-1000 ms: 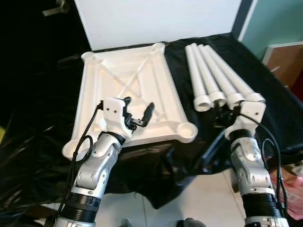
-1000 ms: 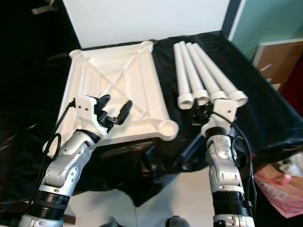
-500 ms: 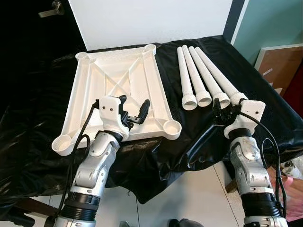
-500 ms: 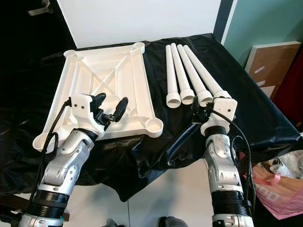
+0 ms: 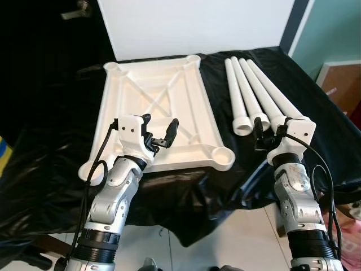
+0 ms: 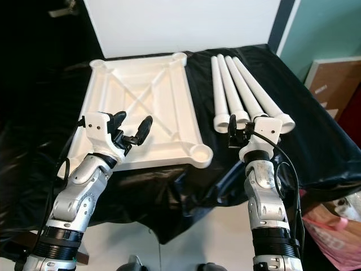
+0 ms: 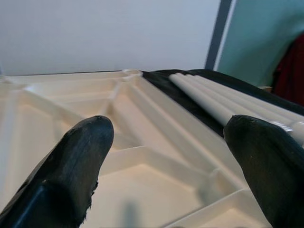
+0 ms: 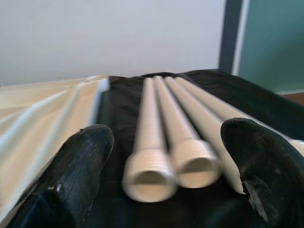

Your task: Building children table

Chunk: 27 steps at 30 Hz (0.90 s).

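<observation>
Both arms raised fwd, left gripper (image 5: 159, 130) & right gripper (image 6: 241, 129) (fingers spread)

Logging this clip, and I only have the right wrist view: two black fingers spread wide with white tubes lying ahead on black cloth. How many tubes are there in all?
Observer: Four table legs lie side by side on the black cloth, threaded ends toward the robot.
Operator: Where is the right tool relative to them?
Observer: The right tool is open at the near ends of the legs, gripping none.
Operator: And the pale slab at the edge of my view?
Observer: That is the white tabletop, lying underside up with a leg socket at each corner.
Operator: What is the left arm doing?
Observer: The left tool is open above the tabletop's near edge, holding nothing.
</observation>
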Motion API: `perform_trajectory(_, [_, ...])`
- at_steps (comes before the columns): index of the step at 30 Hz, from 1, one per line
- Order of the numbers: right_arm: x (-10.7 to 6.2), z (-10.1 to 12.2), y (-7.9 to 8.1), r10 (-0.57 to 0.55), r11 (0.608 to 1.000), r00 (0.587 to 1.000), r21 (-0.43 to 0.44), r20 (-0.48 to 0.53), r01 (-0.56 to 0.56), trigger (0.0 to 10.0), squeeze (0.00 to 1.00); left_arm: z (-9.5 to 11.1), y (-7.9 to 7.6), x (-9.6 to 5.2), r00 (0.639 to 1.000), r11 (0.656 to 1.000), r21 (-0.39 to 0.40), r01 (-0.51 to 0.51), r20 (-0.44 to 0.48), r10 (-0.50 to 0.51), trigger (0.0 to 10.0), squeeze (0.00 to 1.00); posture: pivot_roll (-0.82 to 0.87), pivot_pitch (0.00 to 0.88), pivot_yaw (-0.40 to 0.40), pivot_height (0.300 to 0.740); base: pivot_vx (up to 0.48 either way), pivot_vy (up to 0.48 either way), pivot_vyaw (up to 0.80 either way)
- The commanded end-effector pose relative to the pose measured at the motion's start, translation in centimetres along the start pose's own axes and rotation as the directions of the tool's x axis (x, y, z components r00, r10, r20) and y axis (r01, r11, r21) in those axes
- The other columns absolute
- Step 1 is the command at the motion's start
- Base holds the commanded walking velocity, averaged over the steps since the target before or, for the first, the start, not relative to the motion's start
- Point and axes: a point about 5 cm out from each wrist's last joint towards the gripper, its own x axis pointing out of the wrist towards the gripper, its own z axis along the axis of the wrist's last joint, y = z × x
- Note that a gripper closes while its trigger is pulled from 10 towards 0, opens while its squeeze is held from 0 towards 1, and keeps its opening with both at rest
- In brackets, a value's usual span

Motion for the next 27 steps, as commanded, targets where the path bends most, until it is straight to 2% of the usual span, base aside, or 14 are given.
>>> perform_trajectory(1, [-0.1, -0.3, 0.3, 0.005, 1.000, 1.000, 0.010, -0.008, -0.005, 10.0, 0.00, -0.3, 0.2, -0.1, 1.000, 1.000, -0.002, 0.018, -0.023, -0.018, 10.0, 0.00, -0.11, 0.083, 0.028, 0.740, 0.000, 0.000, 0.00])
perform_trajectory(12, [-0.1, -0.5, 0.3, 0.001, 1.000, 1.000, 0.010, -0.013, -0.001, 10.0, 0.00, -0.2, 0.0, -0.1, 0.999, 0.999, 0.027, 0.027, -0.023, -0.026, 10.0, 0.00, -0.11, 0.088, 0.030, 0.740, 0.000, 0.000, 0.00])
perform_trajectory(27, [0.6, -0.5, -1.1, -0.075, 0.996, 0.997, -0.046, -0.028, 0.073, 10.0, 0.00, 0.1, -1.5, 0.5, 0.993, 0.993, 0.034, 0.111, -0.030, -0.110, 10.0, 0.00, -0.11, 0.106, 0.033, 0.740, 0.000, 0.000, 0.00])
